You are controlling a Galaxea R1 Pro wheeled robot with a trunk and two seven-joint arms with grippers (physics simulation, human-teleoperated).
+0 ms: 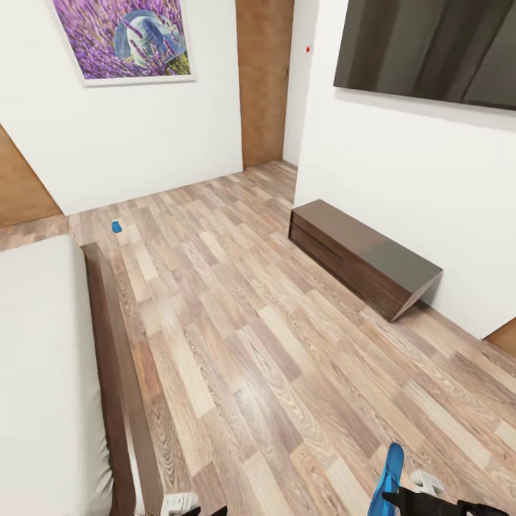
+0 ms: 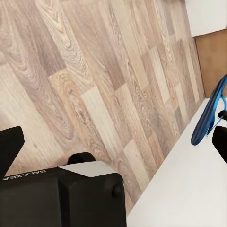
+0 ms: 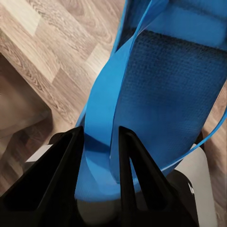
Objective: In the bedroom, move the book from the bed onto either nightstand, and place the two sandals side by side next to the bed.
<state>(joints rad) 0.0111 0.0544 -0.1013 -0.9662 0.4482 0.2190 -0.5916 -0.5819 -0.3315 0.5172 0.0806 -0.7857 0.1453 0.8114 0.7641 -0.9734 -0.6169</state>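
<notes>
One blue sandal (image 3: 156, 94) is gripped between the right gripper's (image 3: 101, 156) closed jaws, held above the plank floor (image 1: 272, 344). Second sandal (image 1: 116, 226) lies on floor past the bed (image 1: 43, 373) corner. Left gripper (image 2: 9, 146) jaw state cannot be told.

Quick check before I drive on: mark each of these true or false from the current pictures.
1. The right gripper holds a blue sandal. True: its fingers are shut on a strap.
2. A second blue sandal lies on the mattress. False: it lies on the wood floor, past the far end of the bed.
3. The long dark bench cabinet stands against the white wall under the dark panel. True.
4. The book rests on the bench cabinet. False: its top is bare.
5. The picture on the far wall shows orange flowers. False: they are purple.
</notes>
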